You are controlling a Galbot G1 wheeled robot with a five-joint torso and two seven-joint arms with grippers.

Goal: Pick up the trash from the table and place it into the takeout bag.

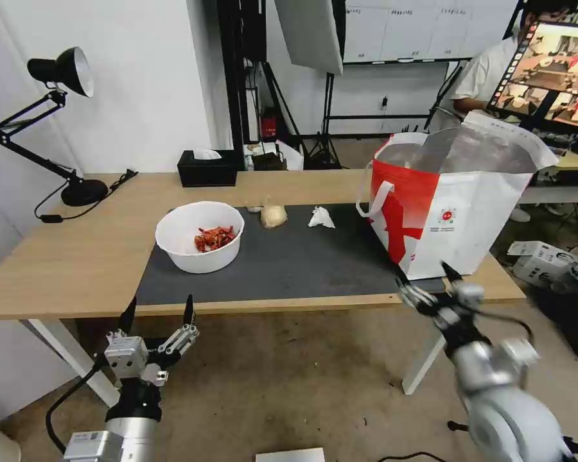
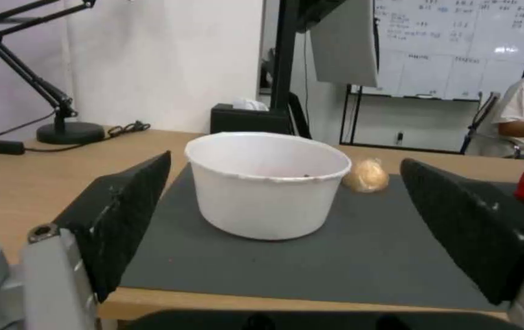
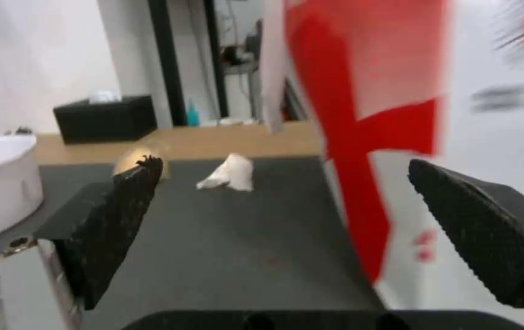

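Three trash items on grey mat of worktop: white bowl with red shell scraps on left, bagged beige lump mid-mat, crumpled tissue near takeout bag standing open at right end. Left gripper below front edge, fingers spread wide, facing bowl. Right gripper at bag's front corner, fingers open, empty. Best to pinch bowl rim, keep level, avoid spilling scraps.
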